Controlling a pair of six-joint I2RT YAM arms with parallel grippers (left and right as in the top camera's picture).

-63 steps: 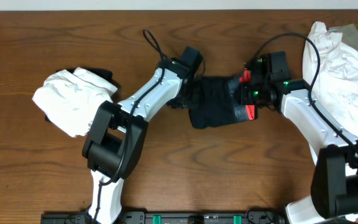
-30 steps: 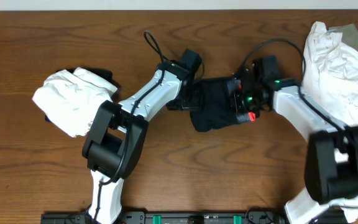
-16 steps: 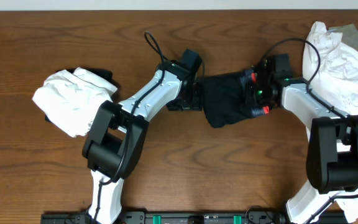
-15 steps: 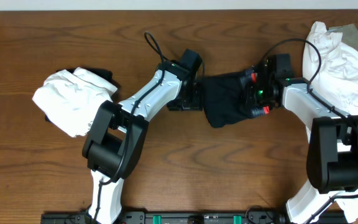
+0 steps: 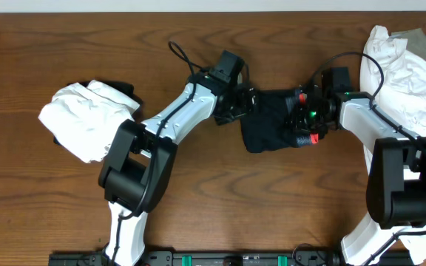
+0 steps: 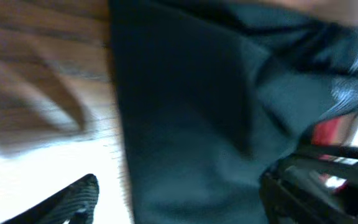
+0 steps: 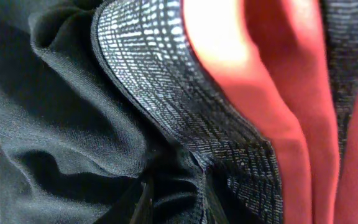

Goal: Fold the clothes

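We find the wooden table [image 5: 220, 199] occupied by three lots of clothing and both arms. The largest lot is a loose white heap [image 5: 409, 74] at the far right corner, running down the right edge. A smaller white bundle [image 5: 87, 118] lies near the left edge, with something dark showing at its far side.

The left arm [image 5: 176, 118] and the right arm [image 5: 368, 125] both reach in toward the middle of the far half of the table. The dark garment [image 5: 268, 122] lies crumpled there, between the two grippers.

The left gripper [image 5: 248, 103] sits at the garment's left border. The overhead view does not resolve its jaws. The left wrist view shows one finger [image 6: 73, 198] off to the side over bare wood, with the cloth edge inboard of it, so we record the jaws as spread apart.

The right gripper [image 5: 300, 122] is at the garment's right border, and a red patch shows just beside it. Only the right wrist view shows the fabric's detail: black folds, a grey checked band [image 7: 166, 81] and a red panel [image 7: 272, 93]. The cloth fills that view and the fingertips show a little apart at its bottom edge, but we cannot tell whether the jaws are clamped.
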